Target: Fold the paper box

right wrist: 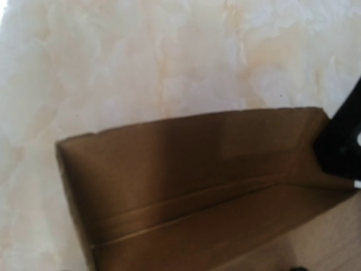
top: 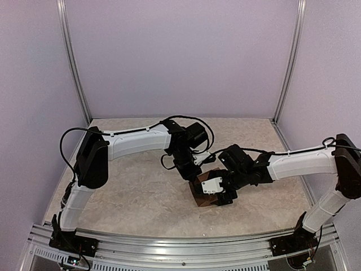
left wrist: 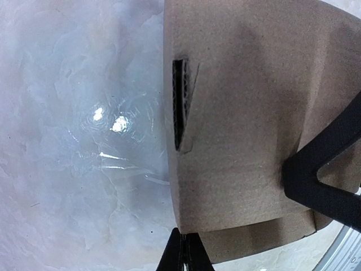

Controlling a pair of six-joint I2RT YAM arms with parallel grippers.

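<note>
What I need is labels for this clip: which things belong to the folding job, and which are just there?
Job: paper box, left gripper, right gripper.
Just there: marbled table, metal rail, enclosure walls.

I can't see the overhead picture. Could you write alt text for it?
The left arm and right arm reach inward and meet at a small brown paper box on a marbled beige table. The left pincer and right pincer crowd it; whether either grips it is unclear.
</note>
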